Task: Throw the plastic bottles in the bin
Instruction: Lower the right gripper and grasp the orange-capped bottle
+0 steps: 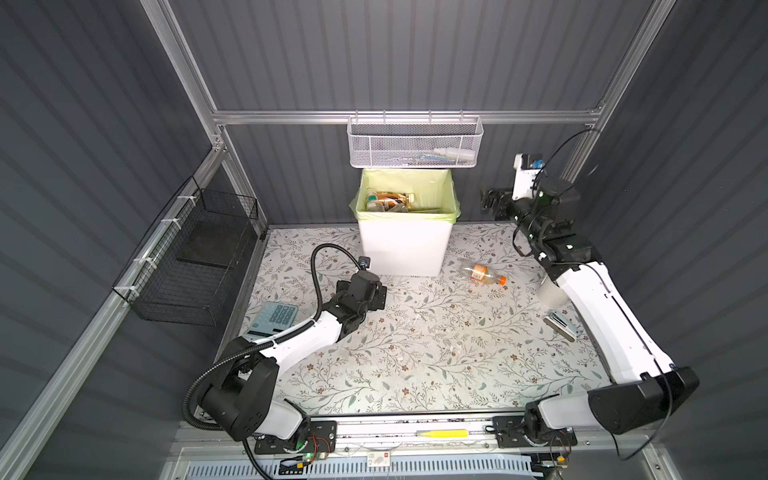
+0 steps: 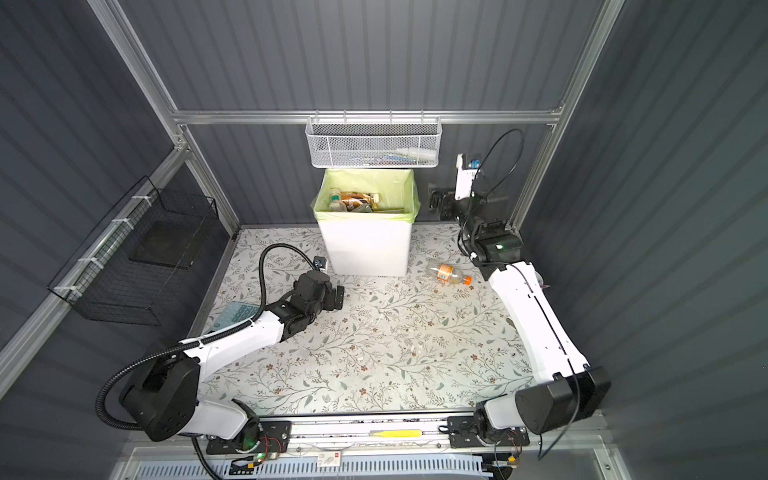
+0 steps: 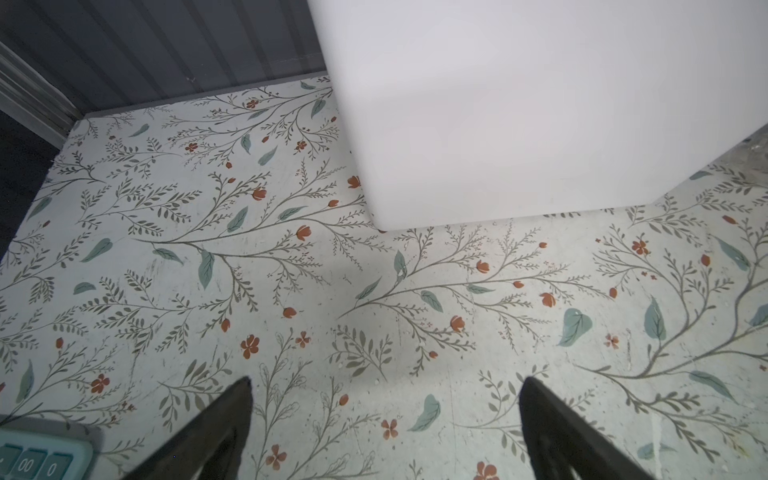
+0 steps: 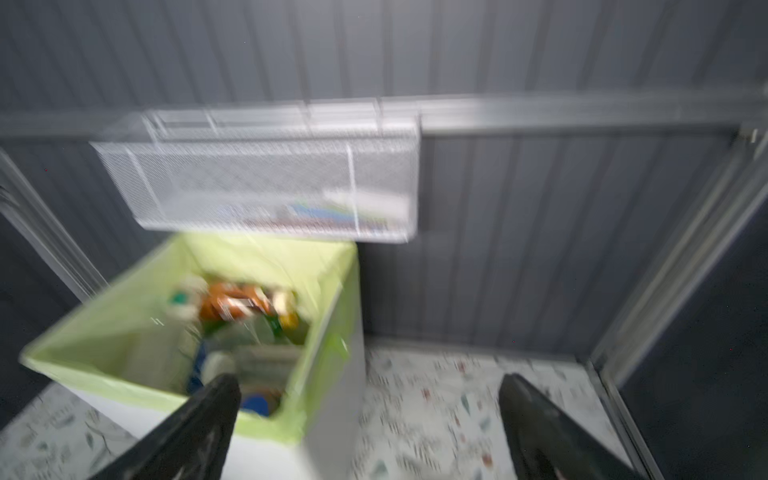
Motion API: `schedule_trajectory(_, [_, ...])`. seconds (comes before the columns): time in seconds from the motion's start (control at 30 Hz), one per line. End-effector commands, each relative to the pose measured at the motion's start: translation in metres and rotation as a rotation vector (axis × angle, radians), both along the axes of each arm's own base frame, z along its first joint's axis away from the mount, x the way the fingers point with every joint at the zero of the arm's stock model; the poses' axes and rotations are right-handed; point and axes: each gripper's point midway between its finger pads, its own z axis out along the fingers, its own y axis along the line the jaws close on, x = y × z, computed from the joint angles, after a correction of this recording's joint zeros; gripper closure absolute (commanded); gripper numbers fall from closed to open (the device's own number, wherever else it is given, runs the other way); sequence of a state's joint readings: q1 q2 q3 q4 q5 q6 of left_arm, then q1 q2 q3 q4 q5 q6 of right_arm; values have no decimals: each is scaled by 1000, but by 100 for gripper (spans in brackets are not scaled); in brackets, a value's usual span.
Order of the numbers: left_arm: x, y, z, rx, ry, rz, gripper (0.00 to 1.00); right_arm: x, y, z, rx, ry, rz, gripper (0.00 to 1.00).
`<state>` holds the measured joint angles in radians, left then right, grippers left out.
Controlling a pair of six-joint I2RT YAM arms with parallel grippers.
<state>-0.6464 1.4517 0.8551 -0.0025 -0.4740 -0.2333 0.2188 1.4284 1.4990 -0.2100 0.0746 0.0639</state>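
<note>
Bin (image 1: 405, 249) upper centre, open mat (image 1: 415, 353) below.
Clear, orange-capped bottle (image 1: 482, 273) lies beside it; left gripper (image 3: 386, 378), right gripper (image 4: 370, 376) spread wide, empty.

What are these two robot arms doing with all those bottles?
They are tidying rubbish into the white bin. Several plastic bottles already lie inside it. One bottle with an orange cap lies on the table, right of the bin. The right gripper is up beside the bin, open and empty. The left gripper hangs low near the bin's front, open and empty too.
</note>
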Motion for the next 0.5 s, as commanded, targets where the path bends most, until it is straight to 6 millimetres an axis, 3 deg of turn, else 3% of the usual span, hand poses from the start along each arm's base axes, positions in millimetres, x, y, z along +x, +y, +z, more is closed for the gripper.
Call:
schedule_trajectory(0.0, [-3, 4, -12, -9, 24, 11, 0, 7, -24, -86, -97, 200, -22, 1])
schedule_trajectory(0.1, [-3, 3, -14, -10, 27, 9, 0, 11, -45, -154, -278, 375, -22, 1])
schedule_trajectory(0.23, [-2, 1, -15, -10, 30, 3, 0, 10, -54, -215, -432, 552, 41, 1])
schedule_trajectory(0.47, [-3, 4, -20, 1, 40, 9, 0, 8, -35, -267, -525, 707, 197, 2])
